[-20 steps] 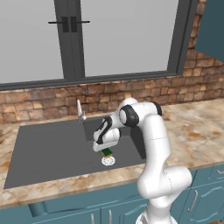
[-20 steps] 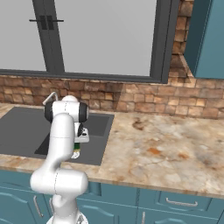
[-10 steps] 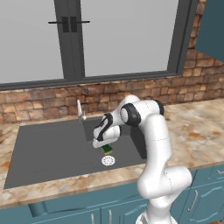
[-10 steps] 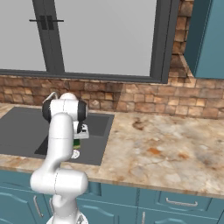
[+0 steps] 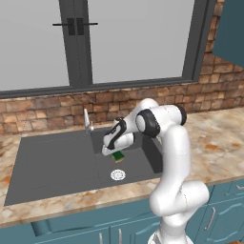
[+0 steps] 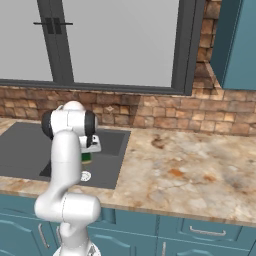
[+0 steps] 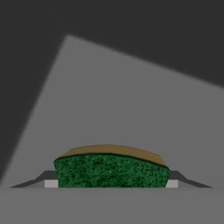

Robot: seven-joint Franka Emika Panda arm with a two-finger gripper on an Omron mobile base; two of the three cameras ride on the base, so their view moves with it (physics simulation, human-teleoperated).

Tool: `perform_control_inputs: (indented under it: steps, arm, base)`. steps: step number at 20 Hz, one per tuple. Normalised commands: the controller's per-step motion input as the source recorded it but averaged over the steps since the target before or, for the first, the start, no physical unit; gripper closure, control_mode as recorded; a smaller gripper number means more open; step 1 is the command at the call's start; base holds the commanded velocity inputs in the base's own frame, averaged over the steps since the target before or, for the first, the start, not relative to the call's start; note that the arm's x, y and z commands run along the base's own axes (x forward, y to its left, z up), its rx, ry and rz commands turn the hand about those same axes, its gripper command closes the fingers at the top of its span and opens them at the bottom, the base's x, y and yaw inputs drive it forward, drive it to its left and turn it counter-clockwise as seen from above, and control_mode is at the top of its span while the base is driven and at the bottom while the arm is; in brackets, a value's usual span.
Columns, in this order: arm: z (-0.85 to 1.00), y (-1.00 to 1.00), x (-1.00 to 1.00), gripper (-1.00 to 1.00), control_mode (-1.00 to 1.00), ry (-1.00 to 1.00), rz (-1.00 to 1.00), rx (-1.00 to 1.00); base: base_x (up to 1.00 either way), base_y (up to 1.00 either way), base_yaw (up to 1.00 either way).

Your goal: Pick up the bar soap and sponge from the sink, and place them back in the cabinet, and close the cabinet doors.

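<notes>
Since a second ago the gripper [image 5: 116,153] has risen from the floor of the sink [image 5: 52,162], and the sponge [image 5: 118,155] has come up with it, now hanging clear above the white round drain [image 5: 117,175] instead of low over it. In the hand view the sponge [image 7: 111,168] sits between the two fingertips [image 7: 51,183], one against each end, green face toward the camera and the yellow layer along its far edge; the jaws are closed on it at about its width. It hangs over the basin near the sink's right end, in front of the silver faucet [image 5: 86,120]. From the right base view the arm hides most of the grip, with a bit of green sponge [image 6: 86,157] showing above the drain [image 6: 85,176].
</notes>
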Motion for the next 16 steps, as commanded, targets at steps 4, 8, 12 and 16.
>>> perform_control_inputs:
  steps: [4, 8, 12, 16]
  arm:
    - [0.49, -0.19, -0.3, 1.0, -1.0, -0.02, 0.0, 0.0]
    - [0.48, -0.13, -0.21, 1.0, -1.0, -0.01, -0.02, 0.0]
    - [0.53, -0.14, -0.13, 1.0, -1.0, 0.0, -0.05, 0.0]
    - [0.52, -0.22, -0.14, 1.0, -1.0, 0.0, -0.07, 0.0]
  base:
    - [0.0, 0.0, 0.0]
    - [0.0, 0.0, 0.0]
    - [0.0, 0.0, 0.0]
    - [0.0, 0.0, 0.0]
